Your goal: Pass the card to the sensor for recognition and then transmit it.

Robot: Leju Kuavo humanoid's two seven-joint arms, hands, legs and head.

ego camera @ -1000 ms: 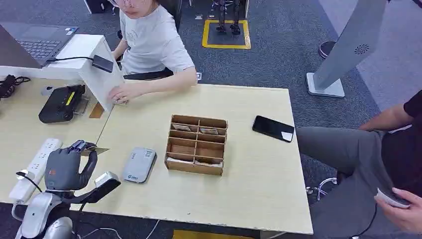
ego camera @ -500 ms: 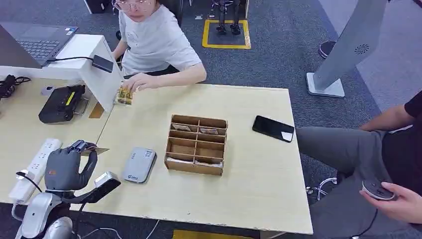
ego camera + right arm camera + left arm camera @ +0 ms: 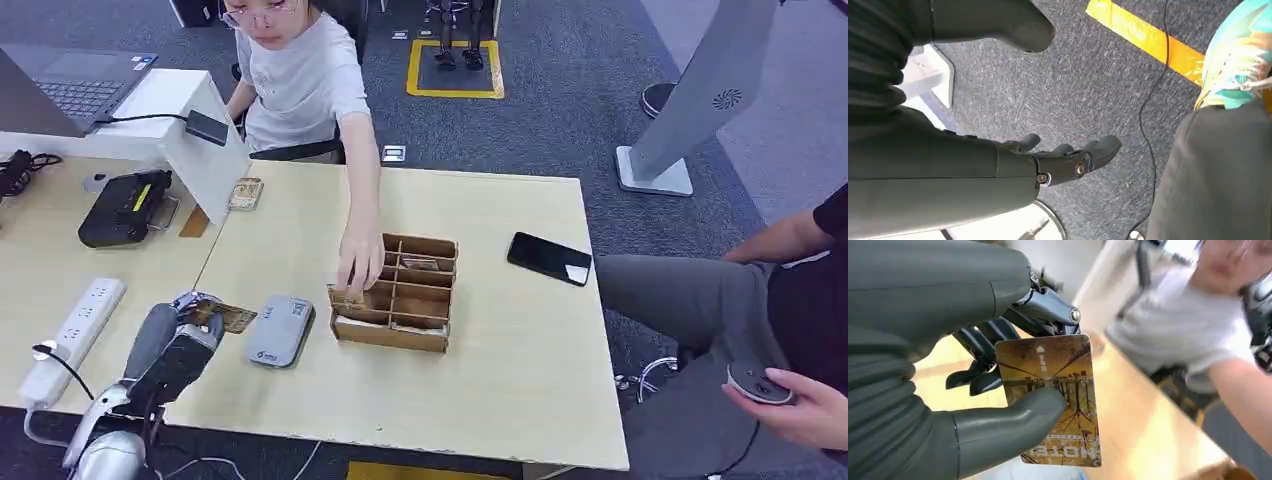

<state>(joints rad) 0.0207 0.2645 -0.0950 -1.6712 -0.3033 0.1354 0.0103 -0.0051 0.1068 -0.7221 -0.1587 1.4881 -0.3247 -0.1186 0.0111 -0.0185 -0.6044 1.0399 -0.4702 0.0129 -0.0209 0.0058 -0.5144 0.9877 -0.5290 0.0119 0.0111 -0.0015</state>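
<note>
while the left hand (image 3: 190, 325) pinches the card (image 3: 1050, 395) between thumb and fingers (image 3: 980, 340), just beside the grey sensor (image 3: 280, 331) on the table (image 3: 500, 380), lower it flat over the sensor; right hand (image 3: 1068, 160) hangs loose, holding nothing.

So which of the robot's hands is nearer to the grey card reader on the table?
Left. The left hand holds the card just beside the grey card reader; the right hand hangs over carpet.

The reader (image 3: 280, 331) lies on the table (image 3: 500, 350), left of the box (image 3: 394, 292). A phone (image 3: 548, 258) lies right of the box. The card (image 3: 231, 317) sits just left of the reader.
</note>
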